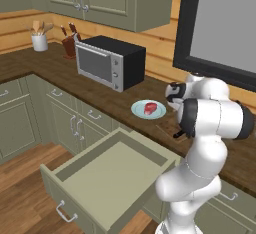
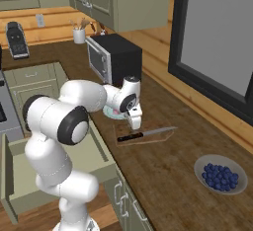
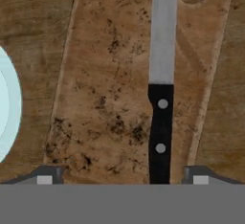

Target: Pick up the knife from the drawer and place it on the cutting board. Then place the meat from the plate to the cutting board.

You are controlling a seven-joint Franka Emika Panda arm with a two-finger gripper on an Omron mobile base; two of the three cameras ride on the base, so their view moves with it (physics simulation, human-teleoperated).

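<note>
The black-handled knife (image 3: 160, 137) lies flat on the brown cutting board (image 3: 110, 84), its silver blade pointing away from my hand. In the right base view the knife (image 2: 143, 134) rests on the board (image 2: 160, 137), with my gripper (image 2: 134, 121) just above its handle end. My gripper (image 3: 123, 177) is open; its fingertips (image 3: 45, 175) stand wide on either side of the handle without touching it. The red-pink meat (image 1: 150, 108) sits on the pale blue plate (image 1: 137, 110), next to the board. The plate's rim (image 3: 9, 103) shows beside the board. The green drawer (image 1: 110, 178) stands pulled out below the counter.
A black microwave (image 1: 110, 60) stands on the counter behind the plate, with a knife block (image 1: 70, 45) and a utensil cup (image 1: 39, 40) farther left. A bowl of blueberries (image 2: 220, 174) sits to the right of the board. A dark-framed window (image 2: 212, 42) rises behind the counter.
</note>
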